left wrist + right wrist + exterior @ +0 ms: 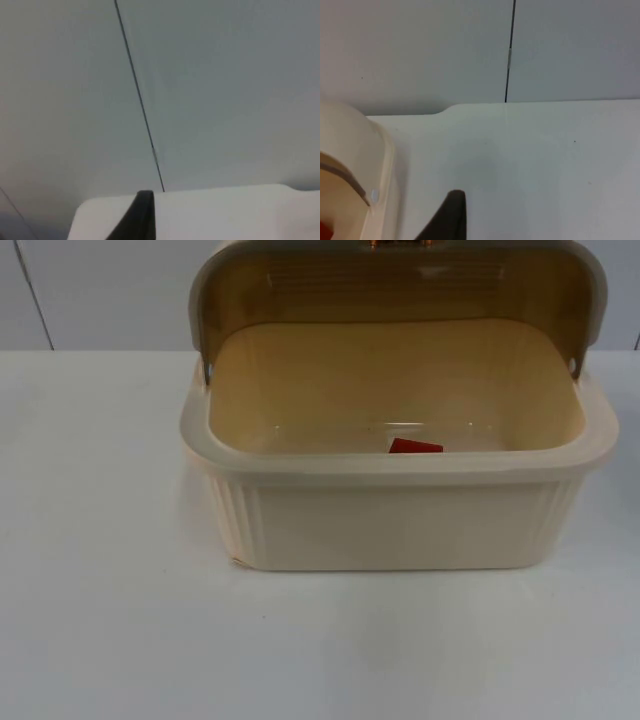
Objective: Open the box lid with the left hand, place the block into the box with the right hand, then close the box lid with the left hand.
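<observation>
A cream plastic box [400, 525] stands in the middle of the table with its hinged lid [400, 285] swung up and back. A red block [414, 446] lies on the box floor near the front wall, partly hidden by the rim. My right gripper [451, 215] hangs over the bare table to the right of the box, whose right end [355, 170] and a sliver of the red block [324, 231] are beside it. My left gripper [142, 215] is away from the box, facing the grey wall across the table's far edge.
The grey partition wall [100, 290] rises right behind the box, with vertical seams [140, 100] in it. White table top [110, 620] spreads wide to the left, right and front of the box.
</observation>
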Tool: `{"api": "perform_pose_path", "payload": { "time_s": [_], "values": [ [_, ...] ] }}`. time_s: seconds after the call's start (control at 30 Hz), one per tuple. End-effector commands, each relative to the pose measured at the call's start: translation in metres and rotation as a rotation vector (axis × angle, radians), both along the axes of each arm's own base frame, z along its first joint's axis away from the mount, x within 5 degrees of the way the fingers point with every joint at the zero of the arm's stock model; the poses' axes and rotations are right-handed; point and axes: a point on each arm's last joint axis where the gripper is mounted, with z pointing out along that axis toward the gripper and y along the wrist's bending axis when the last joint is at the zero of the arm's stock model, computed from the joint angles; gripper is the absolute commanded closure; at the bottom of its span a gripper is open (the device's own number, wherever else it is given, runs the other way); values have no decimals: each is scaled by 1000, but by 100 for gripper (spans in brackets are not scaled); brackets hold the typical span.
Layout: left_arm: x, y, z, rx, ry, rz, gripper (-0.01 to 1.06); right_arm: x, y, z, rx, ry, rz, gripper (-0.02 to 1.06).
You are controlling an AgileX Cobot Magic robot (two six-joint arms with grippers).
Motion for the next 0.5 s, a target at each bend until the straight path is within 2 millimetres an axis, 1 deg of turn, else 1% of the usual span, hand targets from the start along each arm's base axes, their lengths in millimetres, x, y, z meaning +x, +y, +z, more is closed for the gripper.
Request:
{"api": "perform_pose_path", "payload": {
  "time_s": [0.0,0.1,0.13,0.23,0.27,0.33,0.4,0.43,0.47],
  "values": [
    [5,-2,1,-15,-14,-8,0,0,0,1,-3,-15,-2,-1],
    [28,-8,-14,-59,38,-29,0,0,0,1,-4,-21,-2,-1],
    [28,-8,-14,-59,38,-29,0,0,0,1,-4,-21,-2,-1],
    [61,-18,-31,-121,91,-66,0,0,0,1,-4,-21,-2,-1],
    [61,-18,-31,-121,91,-66,0,0,0,1,-4,-21,-2,-1],
    [91,-27,-40,-124,143,-116,0,0,0,1,-4,-21,-2,-1],
    [110,-34,-37,-114,158,-163,0,0,0,1,-3,-18,-2,-1],
    [110,-34,-37,-114,158,-163,0,0,0,1,-3,-18,-2,-1],
    [119,-38,-36,-107,166,-183,0,0,1,1,-5,-18,3,-1]
  ]
}}
